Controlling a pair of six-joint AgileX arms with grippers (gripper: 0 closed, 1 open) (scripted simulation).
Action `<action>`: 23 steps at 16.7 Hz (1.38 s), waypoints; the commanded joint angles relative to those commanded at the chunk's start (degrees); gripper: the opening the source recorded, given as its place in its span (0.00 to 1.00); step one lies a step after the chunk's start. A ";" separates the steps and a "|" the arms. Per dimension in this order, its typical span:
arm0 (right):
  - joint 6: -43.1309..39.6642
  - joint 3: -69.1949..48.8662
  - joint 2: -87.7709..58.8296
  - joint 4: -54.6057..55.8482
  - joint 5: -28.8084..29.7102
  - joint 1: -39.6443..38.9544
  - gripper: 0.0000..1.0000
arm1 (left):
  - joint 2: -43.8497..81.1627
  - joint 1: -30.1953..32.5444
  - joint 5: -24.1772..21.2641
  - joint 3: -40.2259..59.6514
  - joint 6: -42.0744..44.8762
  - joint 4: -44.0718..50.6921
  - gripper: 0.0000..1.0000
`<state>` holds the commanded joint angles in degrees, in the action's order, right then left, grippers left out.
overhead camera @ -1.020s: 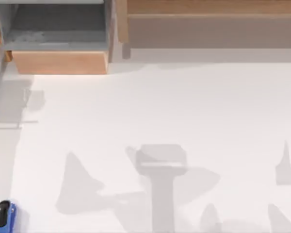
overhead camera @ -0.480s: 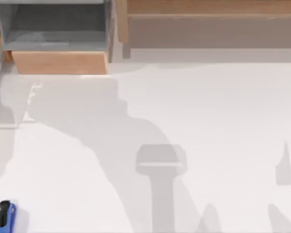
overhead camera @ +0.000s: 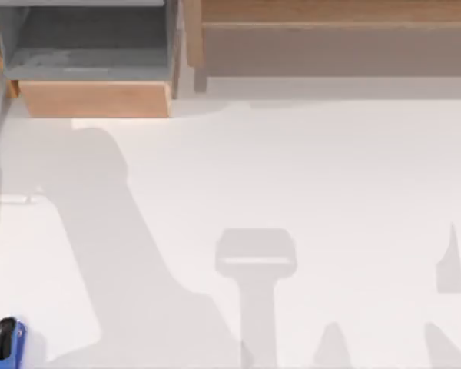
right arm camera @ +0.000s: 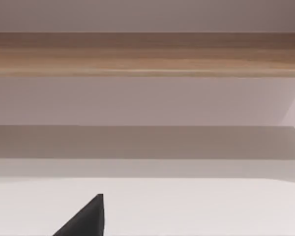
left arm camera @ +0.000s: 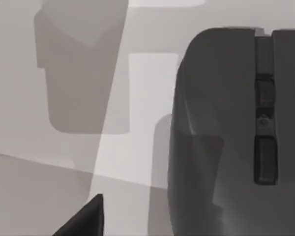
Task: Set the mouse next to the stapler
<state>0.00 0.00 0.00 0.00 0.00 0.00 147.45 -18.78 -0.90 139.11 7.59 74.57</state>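
A small blue stapler [overhead camera: 8, 343] with a black top strip lies at the near left corner of the white table [overhead camera: 330, 169], partly cut by the top view's lower edge. At the far left of the table stands a grey open-fronted box [overhead camera: 88, 46] with a wooden front lip, and a long wooden shelf [overhead camera: 330, 31] runs along the far edge to its right. Broad grey shadows fall across the tabletop, one sweeping from the box down toward the near edge.

The left wrist view looks down on a dark grey mouse [left arm camera: 226, 137] resting on the table, its scroll wheel and a narrow button set in the centre groove; a dark tip of the left gripper [left arm camera: 83, 221] pokes in at the edge, apart from the mouse. Whether that claw is apart or together cannot be told.

The right wrist view faces the wooden shelf across bare table, with a dark tip of the right gripper [right arm camera: 83, 221] at the edge; its claw likewise cannot be judged.
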 joint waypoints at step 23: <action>0.00 0.00 0.00 0.00 0.00 0.00 1.00 | 1.84 -0.03 -0.18 -2.90 0.35 -4.16 1.00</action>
<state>0.00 0.00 0.00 0.00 0.00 0.00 149.29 -18.80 -1.08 136.21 7.94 70.41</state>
